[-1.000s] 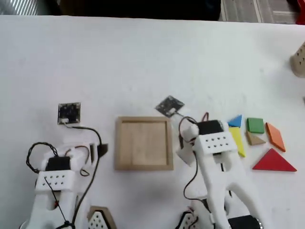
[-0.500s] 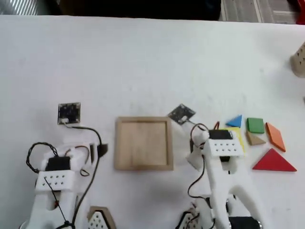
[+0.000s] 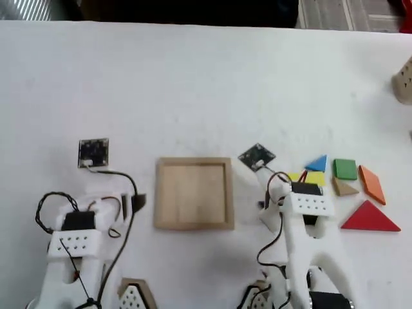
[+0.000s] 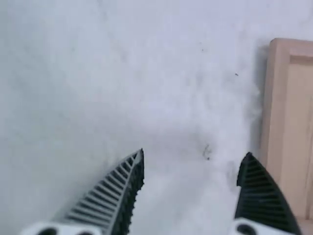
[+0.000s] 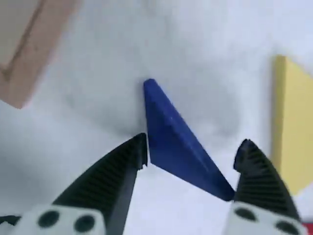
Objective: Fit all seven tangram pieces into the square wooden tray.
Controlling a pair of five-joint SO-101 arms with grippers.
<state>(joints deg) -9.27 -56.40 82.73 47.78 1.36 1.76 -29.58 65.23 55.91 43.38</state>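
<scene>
Both wide open — R jaws straddle blue triangle (image 5: 177,146), L jaws over table (image 4: 98,73).

The high camera is fixed above the table (image 3: 193,84) and looks down on both arms from far. Each wrist camera sits close behind its fingers (image 4: 117,191), looking past their tips at the table. All three views share the wooden tray (image 3: 193,193), which lies outside the fingers in both wrist views.
</scene>
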